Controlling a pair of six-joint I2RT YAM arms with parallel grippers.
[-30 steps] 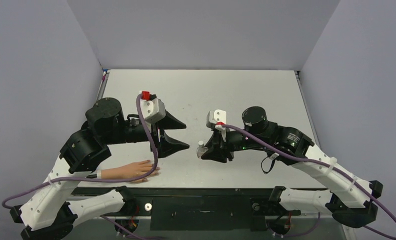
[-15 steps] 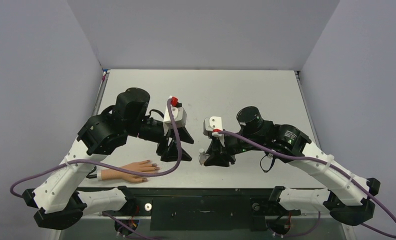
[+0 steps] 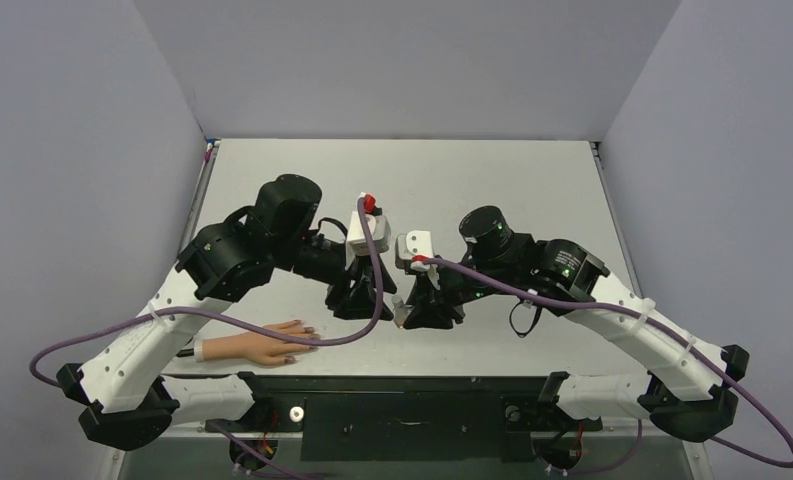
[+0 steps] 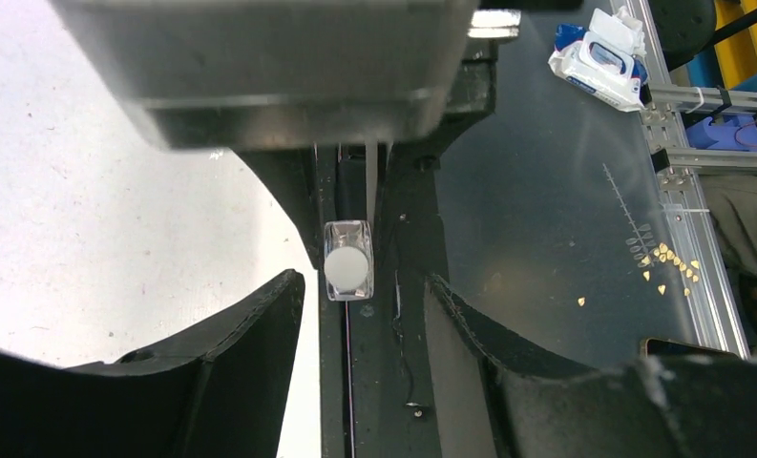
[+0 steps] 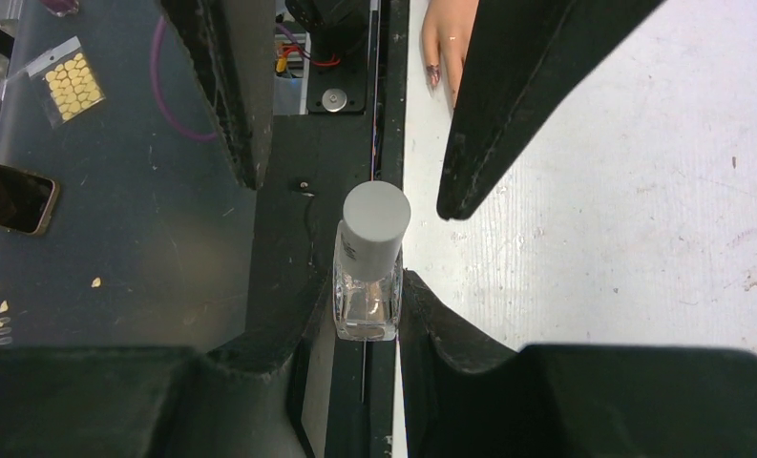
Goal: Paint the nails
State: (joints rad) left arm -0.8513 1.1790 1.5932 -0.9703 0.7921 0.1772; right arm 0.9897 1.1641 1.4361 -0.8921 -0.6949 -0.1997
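**ITEM: nails**. Tiny, dark purplish-brown, fixed to the fingertips of a peach fake hand. Lying flat on the surface, left of the bottle and a little nearer the arm bases, well apart from it.

**HANDLING.** Judged hard and smooth, far too small to grip, to be touched by a brush only. Fake hand likely light and free to slide under a push, so a soft stroke called for. Wrist end the place to steady it, if at all.

**BOTTLE.** Small, clear, probably glass, so slick, breakable and light. Clamped by its body in the right tool, white cap pointing out toward the left tool. Cap the place to take hold — by its round sides, for a twist.

**LEFT TOOL.** Jaws apart, one on each side of the cap, a gap showing on both sides. Not gripping yet.

**HARD TO MAKE OUT.**
- Brush hidden inside the cap, if present.
- Colour of the contents unclear.
- Fake hand cut off by the frame edge in the right wrist view.
- In the top view, nails no more than specks — not all countable.
- Whether any nail carries fresh paint: cannot tell.
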